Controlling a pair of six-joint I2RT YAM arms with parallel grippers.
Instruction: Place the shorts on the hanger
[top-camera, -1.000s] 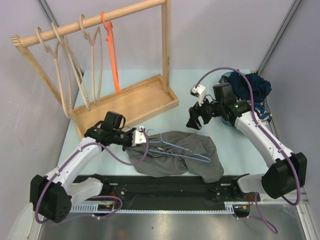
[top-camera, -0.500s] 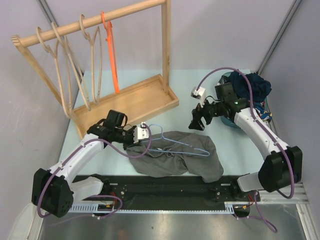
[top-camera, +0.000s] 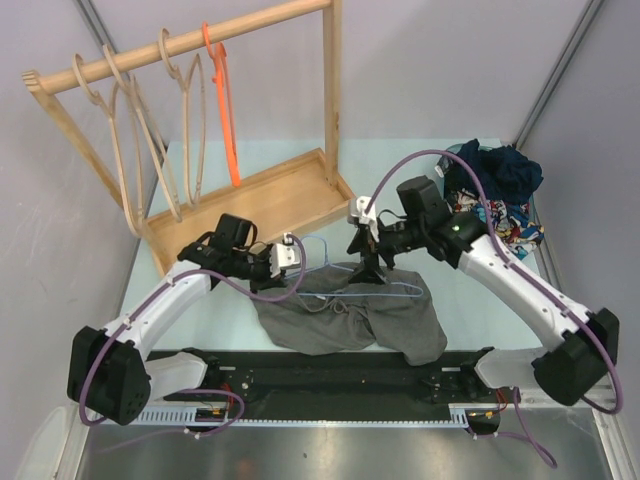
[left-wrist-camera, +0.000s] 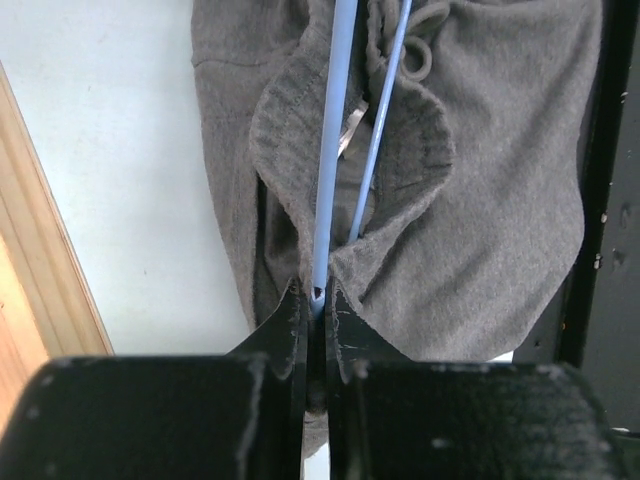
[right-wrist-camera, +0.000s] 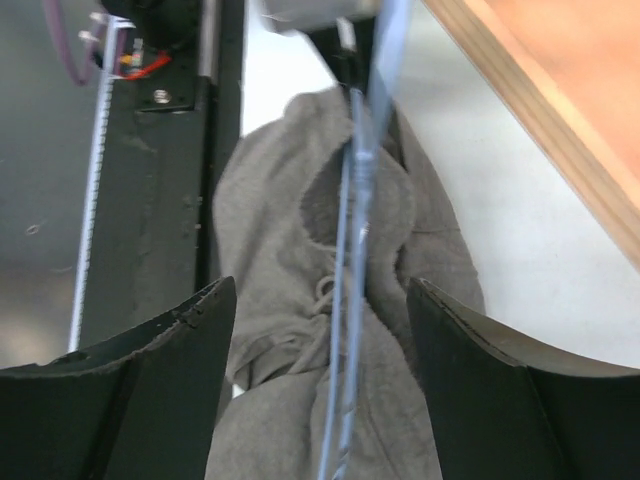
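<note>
Shorts (top-camera: 350, 322) lie bunched on the desk (top-camera: 462, 300) by its near edge, with the hanger (left-wrist-camera: 331, 150) running lengthwise over them from the left pincer (left-wrist-camera: 317, 300), clamped on its wire, to the wide-open right pincer (right-wrist-camera: 320, 290) straddling it above the waistband.

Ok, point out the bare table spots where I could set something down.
Bare table shows behind the right arm, between rack and clothes pile, and right of the shorts, up to that arm and the rail. A smaller patch lies between left arm and shorts. The middle is crowded: left gripper and right gripper both at the hanger.
</note>
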